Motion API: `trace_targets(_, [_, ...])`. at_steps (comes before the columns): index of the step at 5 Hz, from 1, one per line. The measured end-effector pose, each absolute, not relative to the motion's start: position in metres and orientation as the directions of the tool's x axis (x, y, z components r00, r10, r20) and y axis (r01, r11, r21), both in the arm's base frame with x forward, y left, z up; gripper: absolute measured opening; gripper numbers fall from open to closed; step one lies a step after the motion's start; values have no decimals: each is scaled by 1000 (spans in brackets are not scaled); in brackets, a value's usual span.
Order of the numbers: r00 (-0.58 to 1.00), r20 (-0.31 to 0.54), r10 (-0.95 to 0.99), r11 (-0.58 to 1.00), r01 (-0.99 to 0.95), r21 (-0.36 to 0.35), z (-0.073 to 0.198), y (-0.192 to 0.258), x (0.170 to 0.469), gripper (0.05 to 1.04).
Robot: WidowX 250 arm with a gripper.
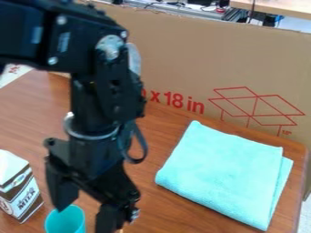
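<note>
Right now, the black pincer (84, 220) is hanging over the near left part of the brown wooden worktop (155, 211), and its two fingers are standing well apart, so it is looking released. A turquoise cup (65, 222) is sitting low in the view, right by the finger on the left of the picture; that fingertip is coming close to the cup's upper edge, though whether the two are touching is hard to tell. The cup's lower part is running past the bottom edge of the view.

Farther left, a carton (22, 193) with a pale slanting top and dark-and-white sides is standing near the cup, partly cut off by the left edge. Well to the right of the pincer, a light turquoise cloth (224, 175) is lying folded and flat, its layers showing along its right side. Behind the worktop, a large cardboard panel (182, 50) is standing upright, bearing red lettering and a red line drawing of an open box. Beyond the panel's top edge, cables and metal equipment (213, 11) are showing beside a pale wooden surface (285, 5).
</note>
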State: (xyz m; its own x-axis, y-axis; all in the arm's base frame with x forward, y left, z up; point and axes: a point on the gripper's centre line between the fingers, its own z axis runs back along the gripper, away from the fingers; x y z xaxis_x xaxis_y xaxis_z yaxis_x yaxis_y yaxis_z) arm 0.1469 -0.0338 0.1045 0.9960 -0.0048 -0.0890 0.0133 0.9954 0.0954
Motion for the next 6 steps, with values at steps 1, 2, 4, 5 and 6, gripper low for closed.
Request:
trace_targets(1, [994, -105, -14, 994, 25, 106, 97, -31, 141, 1000])
trace_targets(2, [993, -118, -21, 992, 36, 122, 87, -27, 137, 1000])
trace_targets(4, [996, -92, -16, 994, 26, 104, 69, -18, 143, 1000])
trace_targets(5, [998, -53, -25, 995, 30, 91, 64, -18, 147, 1000])
trace_targets(6, [999, -47, -13, 996, 17, 86, 60, -19, 149, 1000])
